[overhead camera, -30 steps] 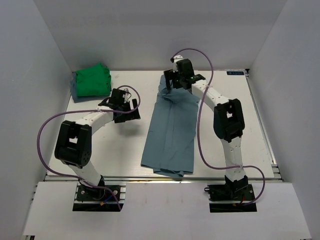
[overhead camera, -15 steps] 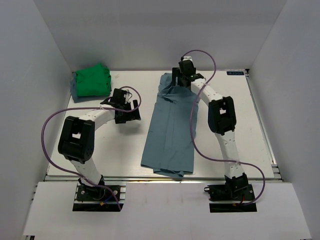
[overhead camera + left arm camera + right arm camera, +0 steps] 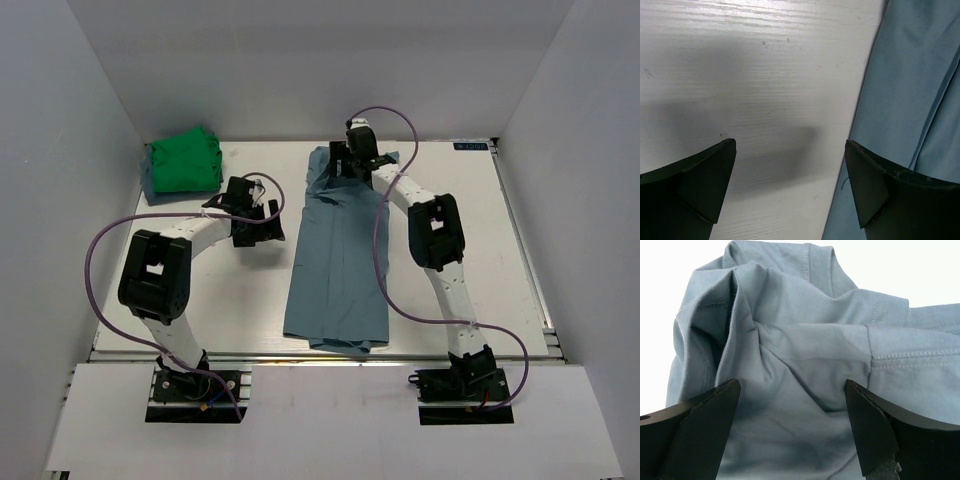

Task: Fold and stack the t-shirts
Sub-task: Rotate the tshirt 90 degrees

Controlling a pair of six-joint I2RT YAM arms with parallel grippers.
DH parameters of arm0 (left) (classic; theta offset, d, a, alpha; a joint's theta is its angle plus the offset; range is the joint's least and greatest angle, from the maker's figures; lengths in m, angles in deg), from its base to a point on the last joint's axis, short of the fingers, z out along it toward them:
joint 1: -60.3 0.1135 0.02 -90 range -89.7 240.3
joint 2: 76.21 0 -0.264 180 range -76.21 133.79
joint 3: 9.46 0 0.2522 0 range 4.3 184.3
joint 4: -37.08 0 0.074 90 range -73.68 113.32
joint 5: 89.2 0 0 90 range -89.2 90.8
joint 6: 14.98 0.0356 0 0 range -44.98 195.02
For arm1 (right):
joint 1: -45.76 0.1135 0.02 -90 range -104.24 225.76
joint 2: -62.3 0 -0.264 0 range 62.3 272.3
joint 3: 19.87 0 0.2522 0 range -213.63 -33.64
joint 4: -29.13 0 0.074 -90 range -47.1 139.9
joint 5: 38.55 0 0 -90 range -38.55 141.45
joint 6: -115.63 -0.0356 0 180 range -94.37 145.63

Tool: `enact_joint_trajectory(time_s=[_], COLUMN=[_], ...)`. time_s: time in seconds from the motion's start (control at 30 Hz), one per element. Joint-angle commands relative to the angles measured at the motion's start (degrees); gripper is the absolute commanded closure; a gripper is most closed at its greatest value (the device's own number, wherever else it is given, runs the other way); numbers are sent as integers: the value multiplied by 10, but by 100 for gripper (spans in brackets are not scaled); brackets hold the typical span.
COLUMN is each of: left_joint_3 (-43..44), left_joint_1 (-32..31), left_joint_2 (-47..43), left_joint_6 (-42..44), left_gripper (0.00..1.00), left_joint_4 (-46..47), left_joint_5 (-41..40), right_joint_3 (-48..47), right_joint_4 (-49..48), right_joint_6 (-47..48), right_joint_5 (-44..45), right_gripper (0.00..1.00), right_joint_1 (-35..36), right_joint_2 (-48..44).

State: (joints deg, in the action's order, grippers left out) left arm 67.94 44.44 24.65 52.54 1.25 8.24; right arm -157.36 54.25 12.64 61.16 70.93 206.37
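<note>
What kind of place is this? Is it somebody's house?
Probably a robot lab test booth, not a house. A white table is boxed in by plain white walls, the left arm and right arm are bolted at its near edge, and a blue-grey t-shirt and a green t-shirt lie on it.

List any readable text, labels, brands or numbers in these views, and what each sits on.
Dark label at the far edge of the table: light characters, too small to read.
Blue-grey t-shirt: no print or tag showing.
Green t-shirt: no print showing.
Both wrist views: no text.
</note>
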Motion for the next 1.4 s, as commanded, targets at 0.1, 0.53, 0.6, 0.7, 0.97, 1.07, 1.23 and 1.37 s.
enact_joint_trajectory(time_s=[0.1,0.53,0.6,0.7,0.97,1.07,1.23,1.37], left_joint_3=[17,-39,-39,-39,-62,-68,-73,-73], left_joint_1=[4,4,4,4,4,4,-1,-7], left_joint_2=[1,-73,-73,-73,-103,-112,-135,-141], left_joint_6=[8,8,8,8,2,-3,-8,-8], left_gripper=[0,0,0,0,0,0,0,0], left_joint_4=[5,0,0,0,5,5,11,16], left_joint_5=[28,10,10,10,20,13,13,13], right_joint_3=[-12,-70,-68,-60,-21,-14,52,127], right_joint_4=[-40,-49,-46,-53,-128,-119,-125,-97], right_joint_6=[27,22,25,46,106,113,126,96], right_joint_5=[-42,-34,-37,-61,-167,-142,-130,-65], right_gripper=[10,10,10,10,10,10,10,10], right_joint_1=[7,48,47,50,80,83,82,79], right_joint_2=[-41,39,39,23,-19,-44,-111,-197])
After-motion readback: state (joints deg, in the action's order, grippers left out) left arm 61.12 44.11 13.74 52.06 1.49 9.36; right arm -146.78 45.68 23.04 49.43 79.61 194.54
